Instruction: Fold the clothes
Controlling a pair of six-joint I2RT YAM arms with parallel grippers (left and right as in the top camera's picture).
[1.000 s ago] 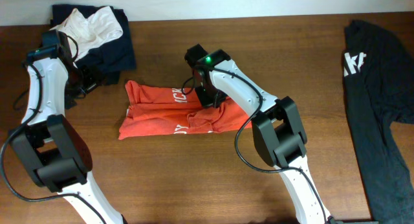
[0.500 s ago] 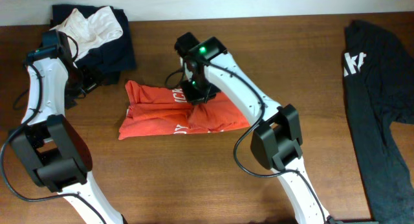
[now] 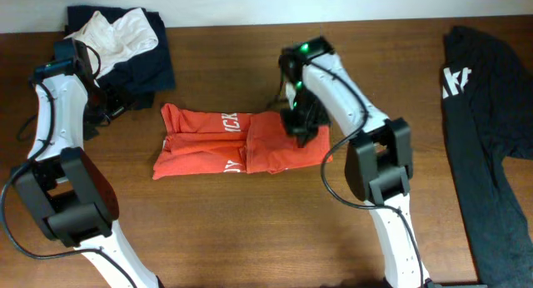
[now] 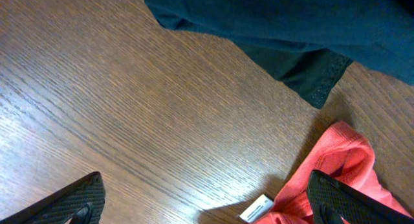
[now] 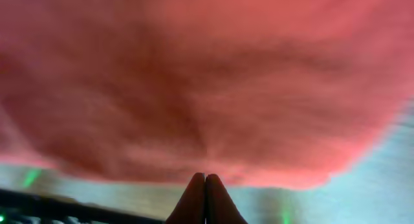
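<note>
The orange shirt (image 3: 218, 144) is noted part-folded on the table (image 3: 250, 238), and the right gripper (image 3: 300, 128), fingers pressed together at its right end (pinch of cloth not discernible), should be kept low so the fold is laid flat.

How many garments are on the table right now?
4: orange shirt mid-table, black shirt at the right edge, white garment atop a navy one at the back left. The pile may hide more.

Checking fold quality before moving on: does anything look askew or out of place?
The orange shirt is folded unevenly: its layers don't line up, and the right end bunches under the right gripper.
</note>
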